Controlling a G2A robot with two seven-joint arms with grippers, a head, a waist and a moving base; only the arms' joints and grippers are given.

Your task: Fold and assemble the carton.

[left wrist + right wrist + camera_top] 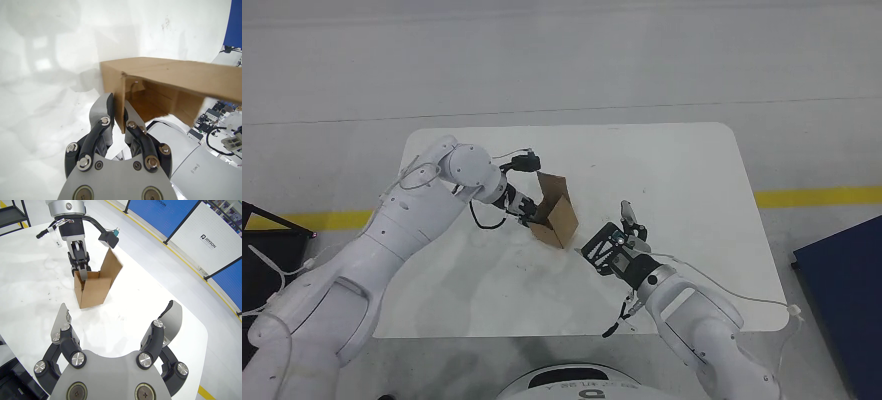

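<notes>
**Finding 1, hold.** My left gripper point(118, 108) is closed on the left wall of the carton point(555, 214). 1 finger point(100, 111) lies outside the wall and 1 inside, with the cardboard pinched between them. I judge this grip serves to steady the carton upright on the table point(692, 160), so that a flap can be pushed without the box sliding.

**Finding 2, position.** The carton stands a little left of the table's middle, with its open mouth up. 1 tall flap point(112, 263) rises from its far side, tilted outward from the opening. It is not yet folded down.

**Finding 3, free arm.** My right gripper point(118, 307) is spread wide and holds nothing. It sits to the right of the carton and nearer, apart from it, with its fingers pointed toward the box. I judge it is placed there to work the flaps while the left gripper holds.

**Finding 4, not verifiable.**
- The carton's base rests on the table, so I cannot tell whether the bottom flaps are locked.
- The tip of the inner left finger is hidden within the box.
- In the left wrist view the raised flap runs off the picture's edge.
- In the same view the inside of the carton is dark, and the creases there are hard to make out.
- I cannot settle whether the other walls carry shorter flaps.
</notes>
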